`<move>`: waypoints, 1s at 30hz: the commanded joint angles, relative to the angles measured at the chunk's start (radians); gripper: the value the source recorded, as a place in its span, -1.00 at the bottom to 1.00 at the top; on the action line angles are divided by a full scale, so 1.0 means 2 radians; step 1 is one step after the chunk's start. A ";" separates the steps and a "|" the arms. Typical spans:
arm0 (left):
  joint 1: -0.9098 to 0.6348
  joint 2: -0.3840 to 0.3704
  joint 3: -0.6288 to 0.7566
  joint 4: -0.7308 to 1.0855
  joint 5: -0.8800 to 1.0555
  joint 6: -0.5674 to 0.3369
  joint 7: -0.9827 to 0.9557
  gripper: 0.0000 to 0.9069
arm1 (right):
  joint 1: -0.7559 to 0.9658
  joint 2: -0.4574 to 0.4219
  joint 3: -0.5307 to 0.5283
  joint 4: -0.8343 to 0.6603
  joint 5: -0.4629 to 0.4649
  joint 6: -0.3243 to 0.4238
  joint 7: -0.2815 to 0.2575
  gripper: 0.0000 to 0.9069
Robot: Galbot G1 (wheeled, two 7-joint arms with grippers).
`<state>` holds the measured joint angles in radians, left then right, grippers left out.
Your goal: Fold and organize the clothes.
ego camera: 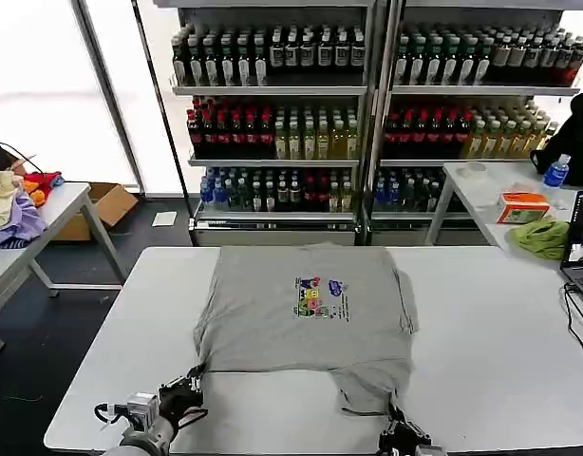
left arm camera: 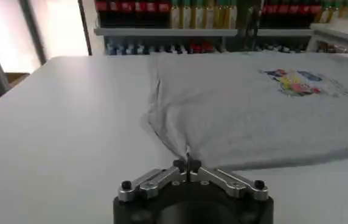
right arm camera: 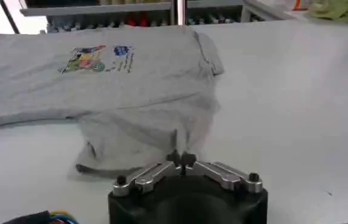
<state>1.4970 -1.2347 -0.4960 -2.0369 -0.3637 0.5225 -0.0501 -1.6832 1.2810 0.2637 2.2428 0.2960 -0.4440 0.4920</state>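
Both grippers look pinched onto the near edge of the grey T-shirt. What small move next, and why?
Probably lift both together a little, then carry the near edge away from the robot toward the far edge. The left gripper and right gripper are each shut on a near corner of the T-shirt, which lies print-up and mostly flat on the white table, so raising evenly should avoid dragging it.
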 commanded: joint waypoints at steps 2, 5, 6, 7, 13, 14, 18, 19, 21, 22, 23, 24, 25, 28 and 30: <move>-0.012 -0.001 -0.005 -0.022 -0.010 -0.035 -0.003 -1.00 | 0.004 0.005 0.006 0.009 -0.061 0.046 -0.028 -1.00; -0.027 -0.006 -0.006 -0.031 -0.032 -0.047 -0.011 -1.00 | 0.030 0.020 0.005 0.014 -0.084 0.059 -0.042 -1.00; -0.032 -0.007 -0.006 -0.031 -0.032 -0.052 -0.012 -1.00 | 0.041 0.024 0.006 0.012 -0.088 0.061 -0.045 -1.00; -0.036 -0.007 -0.006 -0.030 -0.032 -0.055 -0.013 -1.00 | 0.048 0.026 0.006 0.010 -0.091 0.061 -0.046 -1.00; -0.071 -0.006 -0.005 -0.014 -0.038 -0.063 -0.014 -1.00 | 0.121 0.049 0.016 -0.019 -0.101 0.060 -0.055 -1.00; -0.080 -0.006 -0.004 -0.007 -0.040 -0.064 -0.014 -1.00 | 0.136 0.051 0.017 -0.033 -0.099 0.060 -0.059 -1.00; -0.111 -0.003 0.001 0.017 -0.047 -0.063 -0.014 -1.00 | 0.167 0.046 0.018 -0.066 -0.100 0.063 -0.068 -1.00; -0.122 -0.003 0.003 0.027 -0.050 -0.063 -0.014 -1.00 | 0.180 0.043 0.018 -0.079 -0.098 0.064 -0.069 -1.00; -0.133 -0.003 0.005 0.037 -0.053 -0.062 -0.013 -1.00 | 0.199 0.044 0.018 -0.090 -0.100 0.062 -0.066 -1.00; -0.139 -0.004 0.007 0.044 -0.053 -0.062 -0.013 -1.00 | 0.207 0.045 0.018 -0.094 -0.099 0.059 -0.067 -1.00; -0.146 -0.005 0.008 0.050 -0.054 -0.062 -0.013 -1.00 | 0.213 0.046 0.018 -0.098 -0.098 0.057 -0.066 -1.00; -0.153 -0.005 0.010 0.058 -0.055 -0.062 -0.013 -1.00 | 0.224 0.047 0.018 -0.103 -0.098 0.054 -0.067 -1.00; -0.161 -0.006 0.014 0.066 -0.056 -0.062 -0.013 -1.00 | 0.235 0.047 0.017 -0.113 -0.097 0.050 -0.067 -1.00; -0.177 -0.008 0.019 0.081 -0.055 -0.061 -0.013 -1.00 | 0.253 0.043 0.012 -0.132 -0.092 0.041 -0.069 -1.00; -0.187 -0.009 0.023 0.093 -0.055 -0.061 -0.013 -1.00 | 0.270 0.041 0.010 -0.147 -0.087 0.034 -0.069 -1.00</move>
<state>1.2005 -1.2553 -0.4551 -1.9115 -0.4650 0.4099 -0.0755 -1.2187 1.3592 0.2777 1.9901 0.1418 -0.3800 0.3629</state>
